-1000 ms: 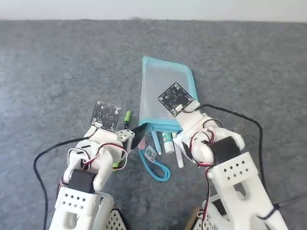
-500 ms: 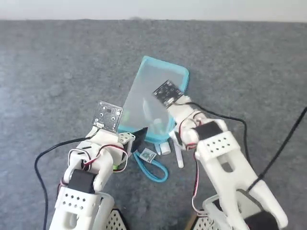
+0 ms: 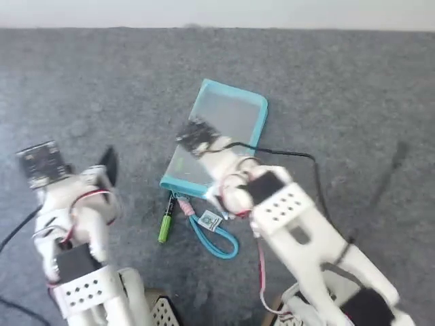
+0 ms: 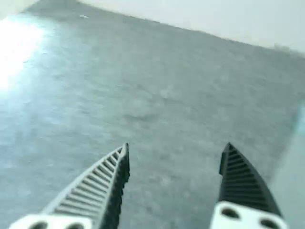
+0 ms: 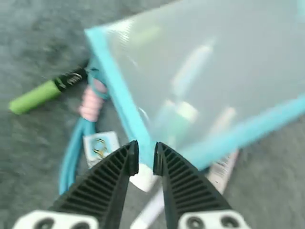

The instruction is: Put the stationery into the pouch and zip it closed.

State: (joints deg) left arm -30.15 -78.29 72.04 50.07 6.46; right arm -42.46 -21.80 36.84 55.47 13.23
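The translucent pouch [image 3: 228,119] with teal trim lies on the grey carpet, with several pens showing through its wall [image 5: 190,76]. White pen ends [image 5: 224,167] stick out of its near mouth. My right gripper [image 5: 145,149] is over that mouth, nearly shut, with nothing between its fingertips. A green marker [image 3: 166,225] lies on the carpet beside the pouch's near left corner. My left gripper [image 4: 176,151] is open over bare carpet, well left of the pouch; its arm [image 3: 75,204] stands at the left of the high view.
The pouch's teal wrist strap [image 3: 216,239] loops toward the arms, with a small white tag [image 3: 209,219] on it. A black cable [image 3: 292,157] runs from the right arm across the carpet. Bare carpet stretches far and to both sides.
My left gripper rose and swung away to the left, still open. The right arm swept left across the mouth, turning the pouch. The green marker now lies uncovered.
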